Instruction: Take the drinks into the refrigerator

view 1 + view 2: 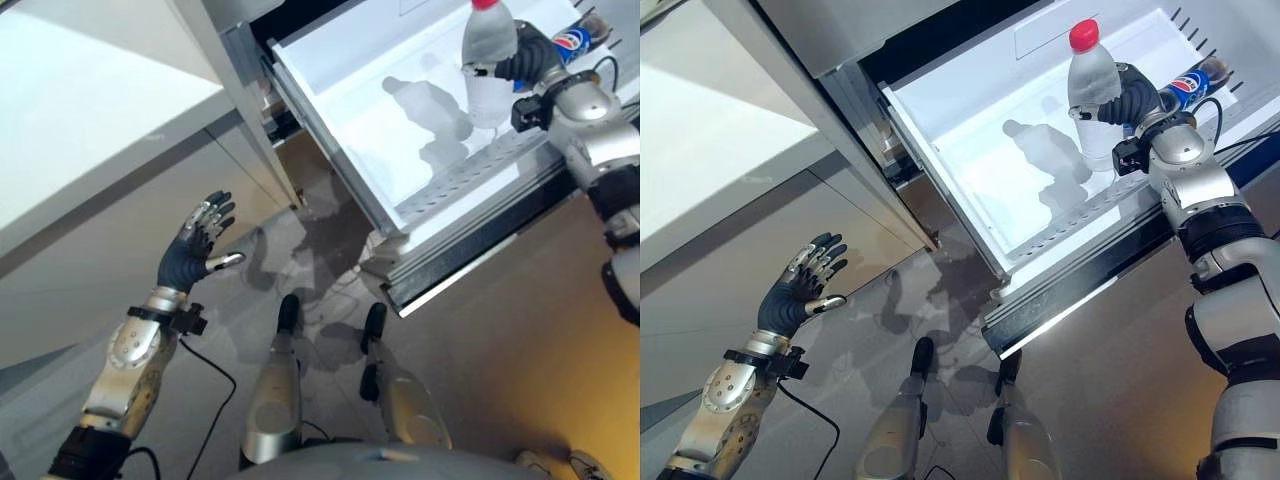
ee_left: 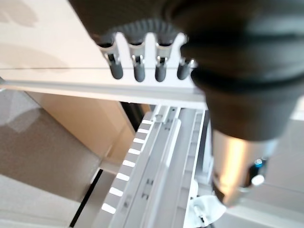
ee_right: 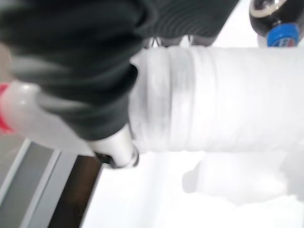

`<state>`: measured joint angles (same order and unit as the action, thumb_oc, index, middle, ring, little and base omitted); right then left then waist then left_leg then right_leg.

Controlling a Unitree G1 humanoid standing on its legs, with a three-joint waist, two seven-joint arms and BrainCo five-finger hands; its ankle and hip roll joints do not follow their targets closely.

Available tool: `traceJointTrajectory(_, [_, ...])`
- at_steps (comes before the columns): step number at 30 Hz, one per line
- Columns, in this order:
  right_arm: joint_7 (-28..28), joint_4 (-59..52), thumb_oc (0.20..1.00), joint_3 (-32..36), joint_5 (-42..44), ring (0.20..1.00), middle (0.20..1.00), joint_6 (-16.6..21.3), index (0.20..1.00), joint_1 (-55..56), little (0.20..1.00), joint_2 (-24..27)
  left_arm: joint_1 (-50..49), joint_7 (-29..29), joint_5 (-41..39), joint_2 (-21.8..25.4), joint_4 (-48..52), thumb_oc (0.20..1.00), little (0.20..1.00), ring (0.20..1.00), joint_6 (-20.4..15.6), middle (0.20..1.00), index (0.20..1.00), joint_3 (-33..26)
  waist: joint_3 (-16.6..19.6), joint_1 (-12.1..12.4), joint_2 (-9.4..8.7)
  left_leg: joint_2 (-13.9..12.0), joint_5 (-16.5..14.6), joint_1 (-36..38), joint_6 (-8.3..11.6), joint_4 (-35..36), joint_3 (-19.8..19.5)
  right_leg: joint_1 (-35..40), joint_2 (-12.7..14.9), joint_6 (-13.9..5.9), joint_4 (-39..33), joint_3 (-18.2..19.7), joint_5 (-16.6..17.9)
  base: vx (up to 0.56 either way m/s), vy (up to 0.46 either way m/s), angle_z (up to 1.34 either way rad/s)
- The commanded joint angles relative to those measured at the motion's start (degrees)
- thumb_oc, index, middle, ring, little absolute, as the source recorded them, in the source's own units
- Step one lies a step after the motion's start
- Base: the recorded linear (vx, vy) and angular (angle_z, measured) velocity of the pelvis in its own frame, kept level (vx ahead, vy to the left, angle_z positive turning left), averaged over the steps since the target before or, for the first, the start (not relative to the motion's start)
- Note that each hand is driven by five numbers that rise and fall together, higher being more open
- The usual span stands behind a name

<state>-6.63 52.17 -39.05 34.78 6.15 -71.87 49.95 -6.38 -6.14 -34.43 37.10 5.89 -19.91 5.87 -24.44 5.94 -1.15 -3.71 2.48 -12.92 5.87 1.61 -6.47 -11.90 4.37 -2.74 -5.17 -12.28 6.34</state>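
My right hand (image 1: 1137, 97) is shut on a clear water bottle (image 1: 1092, 90) with a red cap, holding it upright over the pulled-out white refrigerator drawer (image 1: 360, 110). In the right wrist view the thumb (image 3: 85, 57) wraps the bottle's ribbed body (image 3: 213, 99). A dark cola bottle (image 1: 1185, 85) with a blue label lies in the drawer's far right corner, just behind the hand. My left hand (image 1: 190, 250) is raised at the lower left with fingers (image 2: 137, 66) spread and straight, holding nothing, well away from the drawer.
The drawer's front rail (image 1: 470, 265) juts out over the grey floor (image 1: 300, 250). A pale cabinet panel (image 1: 90, 130) rises on the left, behind the left hand. The drawer floor to the bottle's left is bare white.
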Motion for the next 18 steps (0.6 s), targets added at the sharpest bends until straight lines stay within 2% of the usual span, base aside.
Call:
traceJointTrajectory(1, [1.16, 2.66, 0.2, -4.65, -3.31, 0.2, 0.2, 2.87, 0.2, -4.97, 0.2, 1.32, -0.6, 1.22, 2.7, 1.67, 7.56, 1.0, 1.0, 1.0, -4.25, 1.0, 1.0, -1.18, -2.26, -0.51, -0.64, 4.11, 0.19, 1.18, -4.25, 0.89, -0.07, -3.7, -0.06, -1.08, 10.31, 0.16, -7.45, -0.03, 0.009, 0.03])
traceJointTrajectory(12, [3.21, 9.64, 0.2, -5.74, -12.31, 0.2, 0.2, 0.99, 0.2, -8.64, 0.2, -7.85, -0.54, 2.52, 4.09, 0.86, 8.81, 1.0, 1.0, 1.0, -3.01, 1.0, 1.0, -2.18, -3.15, -0.84, -0.86, 4.09, 0.23, 0.81, -4.45, 0.97, 0.0, -3.99, 0.04, -0.95, 9.76, 0.31, -7.02, 0.0, 0.0, 0.0])
traceJointTrajectory(18, [4.65, 12.18, 0.2, -5.15, -16.41, 0.2, 0.2, 0.72, 0.2, -9.34, 0.2, -10.8, -0.68, 2.85, 4.57, 0.85, 9.2, 1.0, 1.0, 1.0, -2.56, 1.0, 1.0, -2.85, -3.42, -0.84, -1.1, 4.02, 0.36, 0.36, -4.45, 1.0, 0.0, -4.23, 0.05, -0.96, 9.7, 0.09, -6.79, 0.0, 0.0, 0.0])
